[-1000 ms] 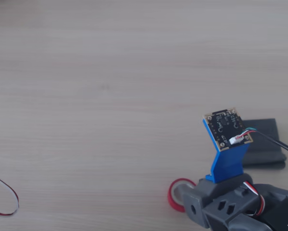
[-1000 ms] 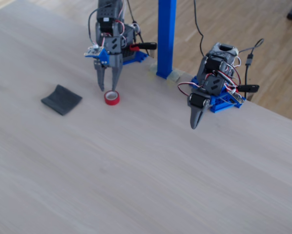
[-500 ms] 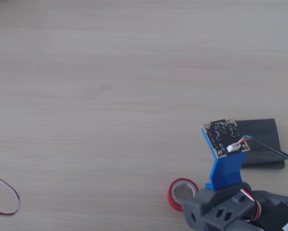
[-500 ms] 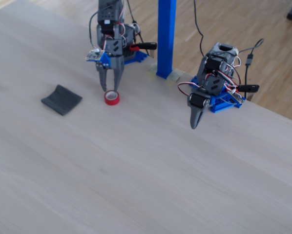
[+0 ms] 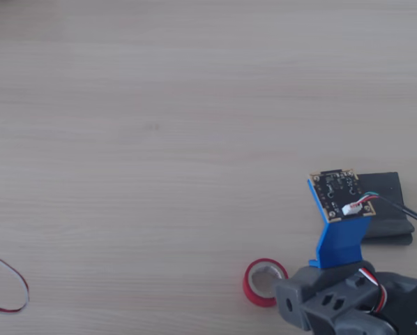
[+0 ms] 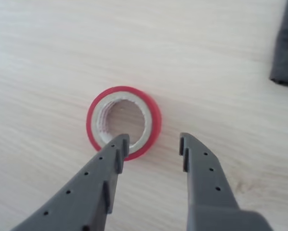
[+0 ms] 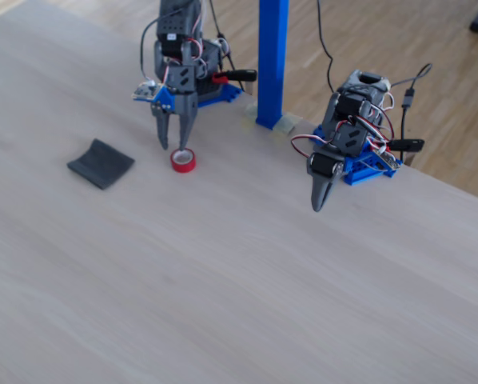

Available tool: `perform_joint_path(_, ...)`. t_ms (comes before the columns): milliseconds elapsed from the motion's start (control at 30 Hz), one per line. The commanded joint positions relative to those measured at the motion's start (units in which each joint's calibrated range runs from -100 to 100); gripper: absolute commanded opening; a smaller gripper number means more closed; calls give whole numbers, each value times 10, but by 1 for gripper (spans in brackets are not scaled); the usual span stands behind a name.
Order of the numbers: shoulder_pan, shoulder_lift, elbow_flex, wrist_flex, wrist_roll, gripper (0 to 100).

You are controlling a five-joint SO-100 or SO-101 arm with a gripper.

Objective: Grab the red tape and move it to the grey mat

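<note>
We've got the gripper [image 6: 153,142] spread wide, nothing between the fingers yet. Wrist view: the red tape [image 6: 124,122] lies flat on the table [image 6: 47,57], hole up, whitish core showing. It sits ahead of the claw and off to the left of the gap's centre line. One fingertip [image 6: 121,144] overlaps the tape's near rim, at or just inside the hole edge; the other fingertip [image 6: 186,144] is out on bare wood, just beside the rim and apart from it. So the ring isn't centred in the gap; we can't tell whether the nearer tip touches it or hangs above it.

Fixed view: gripper [image 7: 175,144] points down right at the red tape [image 7: 183,160], with the grey mat [image 7: 101,163] to the left, well apart from the tape. A 2nd arm [image 7: 344,140] stands far to the right, idle; it's much further from the tape.

Other view: red tape [image 5: 264,281] near the bottom edge, partly behind the arm's body, grey mat [image 5: 383,216] up and to the right.

Our call: pre-grasp stage, task barely begun. A ring has no long axis, so approach angle matters little. What counts is the sideways offset: one finger through the hole, one outside, pinching the wall, looks like the likely grip. Risk: the tip lands on the rim and shoves the tape away.
</note>
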Motion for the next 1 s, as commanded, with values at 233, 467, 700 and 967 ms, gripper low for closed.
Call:
perform_joint_path(233, 3, 22, -1, -7, -2, 16)
perform_joint_path(467, 11, 63, -1, -59, 0, 16)
perform_joint_path(700, 12, 96, -8, -70, -1, 16)
perform_joint_path(967, 14, 110, -4, -98, -1, 16)
